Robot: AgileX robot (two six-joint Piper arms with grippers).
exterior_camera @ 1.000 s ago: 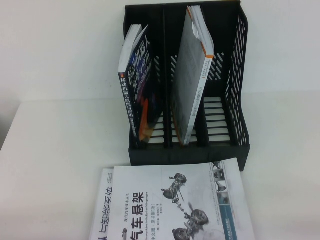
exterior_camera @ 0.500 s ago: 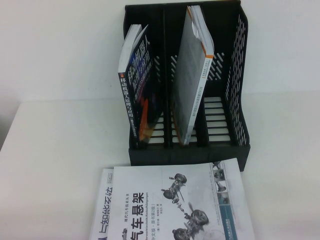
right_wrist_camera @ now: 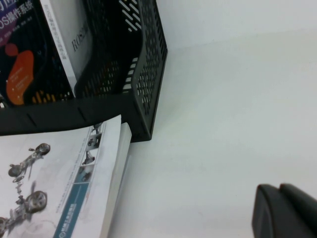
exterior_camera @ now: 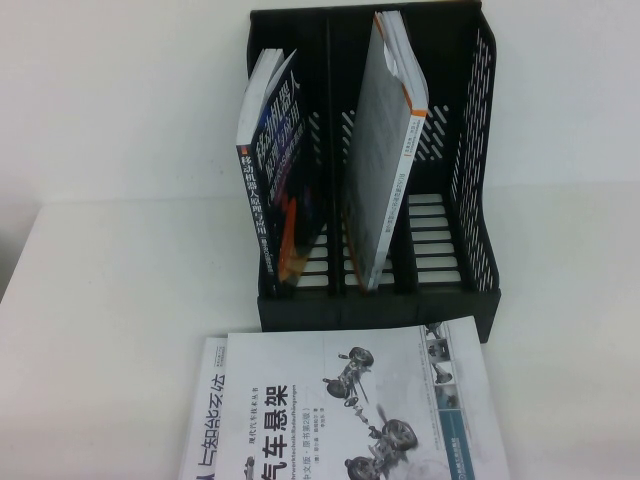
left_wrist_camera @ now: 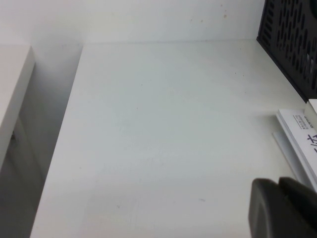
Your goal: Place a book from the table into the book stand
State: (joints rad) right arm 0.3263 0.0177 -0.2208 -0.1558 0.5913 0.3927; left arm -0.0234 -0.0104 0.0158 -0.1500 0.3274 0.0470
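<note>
A white book with a car-suspension picture (exterior_camera: 350, 400) lies flat on the table in front of the black book stand (exterior_camera: 480, 150), on top of another white book (exterior_camera: 212, 420). The stand's left slot holds a dark book (exterior_camera: 275, 190), the middle slot a grey book (exterior_camera: 385, 150); the right slot is empty. Neither arm shows in the high view. My left gripper (left_wrist_camera: 278, 182) is shut and empty over bare table left of the books (left_wrist_camera: 299, 134). My right gripper (right_wrist_camera: 280, 188) is shut and empty over bare table right of the top book (right_wrist_camera: 59, 183) and the stand (right_wrist_camera: 148, 74).
The white table (exterior_camera: 120, 300) stretches on both sides of the stand. Its left edge drops off beside a lower white surface (left_wrist_camera: 12, 84). A white wall stands behind the stand.
</note>
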